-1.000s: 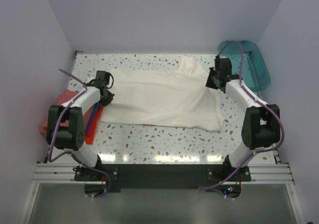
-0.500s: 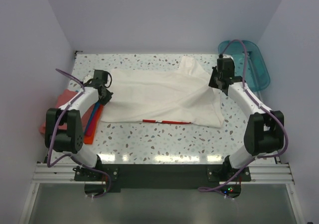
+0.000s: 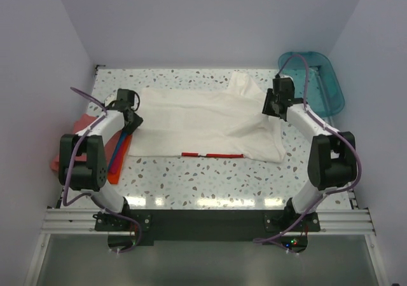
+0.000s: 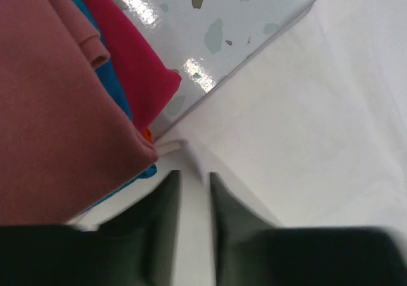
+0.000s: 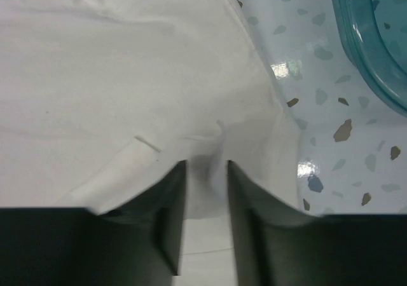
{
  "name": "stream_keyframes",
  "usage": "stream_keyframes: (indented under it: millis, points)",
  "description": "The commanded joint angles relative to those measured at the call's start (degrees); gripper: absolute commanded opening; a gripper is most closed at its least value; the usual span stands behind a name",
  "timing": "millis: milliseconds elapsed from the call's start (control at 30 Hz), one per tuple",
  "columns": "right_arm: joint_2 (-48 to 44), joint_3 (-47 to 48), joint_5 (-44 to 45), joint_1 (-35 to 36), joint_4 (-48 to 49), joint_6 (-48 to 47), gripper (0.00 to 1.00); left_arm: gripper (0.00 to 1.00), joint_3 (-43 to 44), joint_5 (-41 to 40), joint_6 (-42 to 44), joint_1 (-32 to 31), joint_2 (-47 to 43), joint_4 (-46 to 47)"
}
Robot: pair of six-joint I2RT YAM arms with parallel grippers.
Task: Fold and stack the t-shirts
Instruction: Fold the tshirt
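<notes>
Flanks white tee (image 3: pixel 203 121) end-to-end, long axis L-R, w/ left gripper (image 4: pixel 194 177) & right gripper (image 5: pixel 206 165); jaws narrow, grip unclear.

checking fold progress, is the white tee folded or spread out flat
Partly folded: the white t-shirt lies doubled over once, red print peeking from its near edge, stretched wide across the table.
</notes>
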Motion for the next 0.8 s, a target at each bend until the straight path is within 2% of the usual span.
stream_keyframes:
  millis: [0,67,100,133,300,367,400,467,533,633,767]
  points:
    - [2.55,1.86,1.8,0.19,2.49,-0.2,0.45,0.46,1.84,0.84,2.7,0.68,1.52,4.23]
    - [3.17,3.44,1.8,0.19,1.09,0.06,0.64,0.61,1.59,2.42,4.28,0.59,0.3,6.16]
    - [2.91,3.53,1.63,0.19,0.9,0.24,0.69,0.68,1.15,3.12,4.9,0.5,-0.41,7.13]
    - [2.3,3.19,1.45,0.19,0.73,0.68,0.75,0.7,0.62,3.39,5.34,0.16,-1.29,8.09]
    - [-2.71,-0.93,3.29,0.36,-3.75,5.33,0.75,0.72,-0.17,0.68,6.75,-3.97,-5.42,6.0]
    - [-4.81,-3.57,3.03,0.45,-2.97,6.91,0.75,0.71,-2.1,-1.6,5.97,-6.43,-7.17,5.47]
    - [-7.17,-5.93,2.77,0.45,-2.79,7.44,0.75,0.66,-2.89,-1.79,5.7,-7.05,-7.62,5.38]
    - [-9.56,-8.41,1.27,0.54,-2.53,8.41,0.73,0.62,-5.7,-1.35,5.44,-8.63,-8.93,6.26]
    - [-13.51,-12.53,0.23,0.8,-2.7,9.38,0.72,0.5,-8.42,-1.26,5.52,-10.83,-9.47,7.3]
    - [-19.14,-18.25,-1.44,0.98,-3.14,12.8,0.69,0.44,-11.67,-1.97,5.17,-13.29,-10.08,8.1]
    - [-24.68,-23.7,-6.02,0.89,-4.81,18.07,0.69,0.43,-14.94,-2.05,4.38,-14.44,-9.91,9.24]
